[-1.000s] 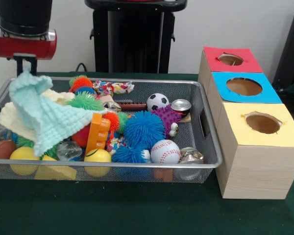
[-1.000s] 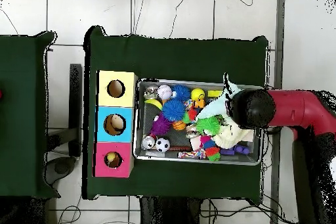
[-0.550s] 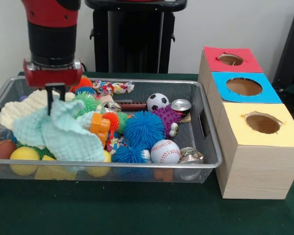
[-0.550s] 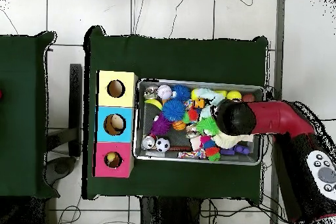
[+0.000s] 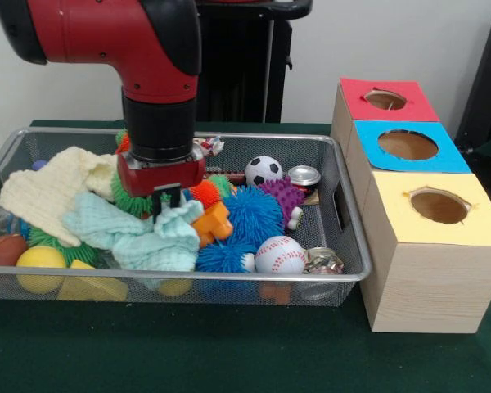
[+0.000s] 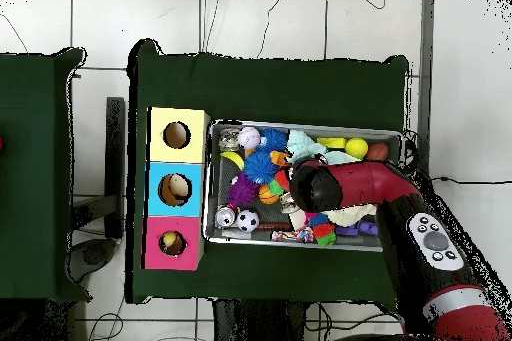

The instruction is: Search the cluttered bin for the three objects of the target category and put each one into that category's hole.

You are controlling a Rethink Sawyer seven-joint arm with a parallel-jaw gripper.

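My gripper [image 5: 165, 205] hangs low in the middle of the wire bin [image 5: 344, 221], shut on a mint-green cloth [image 5: 147, 233] that drapes over the toys at the bin's front. In the overhead view the arm's wrist [image 6: 315, 185] covers the gripper, and the mint cloth [image 6: 300, 143] shows beside it. To the right of the cloth lie an orange toy [image 5: 213, 225], blue spiky balls [image 5: 254, 214], a baseball [image 5: 278, 254], a soccer ball [image 5: 264, 169], a purple spiky toy [image 5: 280, 196] and two cans [image 5: 303, 176].
A cream cloth [image 5: 53, 184], a yellow ball, a yellow block and a brown football fill the bin's left end. Right of the bin stands a wooden box with a red hole [image 5: 385, 100], a blue hole [image 5: 407, 145] and a yellow hole [image 5: 439, 206].
The arm has swung from the bin's left end to its middle and come down, dragging the mint cloth along. The cloth, lifted a second ago, now lies on the toys.
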